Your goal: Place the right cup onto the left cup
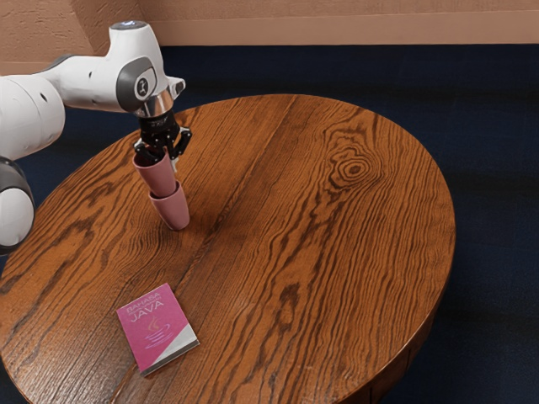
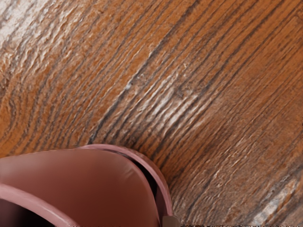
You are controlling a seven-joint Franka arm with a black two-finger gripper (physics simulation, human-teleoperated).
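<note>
1 pink cup (image 1: 157, 177), prob. partly in 2nd cup (image 1: 173, 210), 1 bk (image 1: 155, 326)

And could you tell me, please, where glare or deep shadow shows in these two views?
Wrist view: pale glare streaks on the tabletop, dark shadow inside the upper pink cup; exterior view: softer sheen toward the tabletop's lower left, very dark floor beyond.
</note>
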